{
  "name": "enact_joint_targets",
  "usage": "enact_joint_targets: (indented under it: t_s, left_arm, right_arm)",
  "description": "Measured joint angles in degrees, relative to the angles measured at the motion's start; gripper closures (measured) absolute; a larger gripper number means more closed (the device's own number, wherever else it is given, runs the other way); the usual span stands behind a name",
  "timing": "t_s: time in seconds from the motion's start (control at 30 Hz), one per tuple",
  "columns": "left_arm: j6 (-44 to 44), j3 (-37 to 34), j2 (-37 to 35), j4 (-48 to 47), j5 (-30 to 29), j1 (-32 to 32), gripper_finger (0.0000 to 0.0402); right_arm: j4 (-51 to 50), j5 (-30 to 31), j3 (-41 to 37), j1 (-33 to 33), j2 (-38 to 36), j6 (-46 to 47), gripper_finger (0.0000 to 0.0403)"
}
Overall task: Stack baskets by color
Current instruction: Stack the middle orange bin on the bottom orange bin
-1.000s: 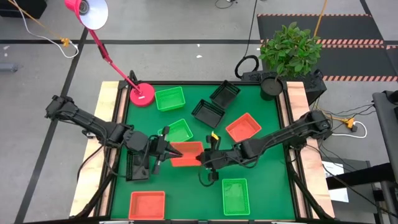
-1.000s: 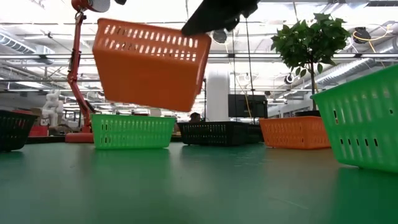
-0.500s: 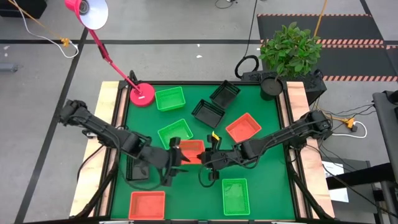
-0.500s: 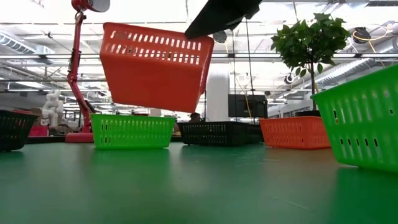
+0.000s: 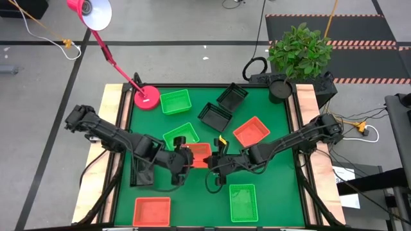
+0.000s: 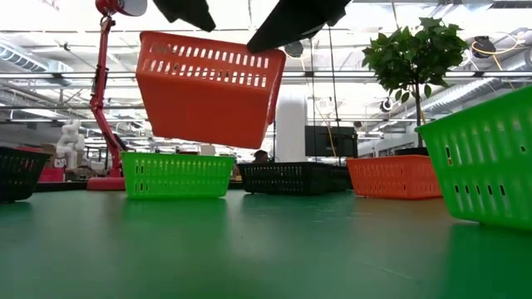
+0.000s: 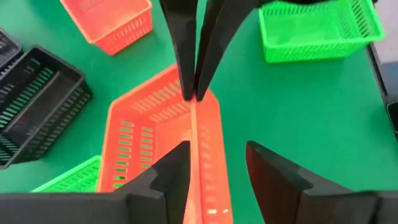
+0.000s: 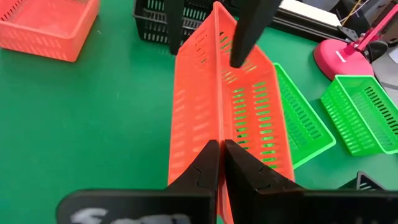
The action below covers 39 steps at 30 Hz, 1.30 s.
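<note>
Held red basket (image 5: 198,154): lifted clear of the green worktop (image 5: 270,192), near centre, tilted; seen raised in the low view (image 6: 209,88).
Right gripper (image 8: 221,146): pinched tight on one rim of that basket.
Left gripper (image 7: 217,163): fingers parted, straddling the opposite rim; contact not discernible.
Second red basket (image 5: 251,131): on the worktop, right of centre.
Third red basket (image 5: 152,211): near front-left corner.
Green basket (image 5: 175,101): at the back, just beside pink lamp base (image 5: 147,97).
Green basket (image 5: 180,136): left of centre, just behind the held basket, partly covered by the left arm.
Green basket (image 5: 242,201): front, right of centre.
Black baskets (image 5: 215,116) and (image 5: 232,96): back centre, close together.
Third black basket (image 5: 142,172): left edge, under the left arm.
Potted plant (image 5: 299,50): off the back-right corner.
</note>
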Motion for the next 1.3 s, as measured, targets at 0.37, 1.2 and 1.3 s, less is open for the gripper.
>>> enact_joint_targets:
  t_s: [0.37,1.2,1.3]
  left_arm:
    - [-1.5,0.0,0.0,-2.2,-0.8,0.2,0.0275]
    - [1.1,0.4,1.1,-3.7,1.0,-1.6,0.0390]
    - [-0.4,1.5,1.0,-3.7,0.3,-4.3,0.0391]
  right_arm:
    - [0.8,0.0,0.0,0.0,0.0,-0.3,0.0397]
    - [5.2,2.9,0.0,2.8,0.0,-8.0,0.0390]
    - [4.7,2.1,0.0,4.4,-2.0,-7.5,0.0366]
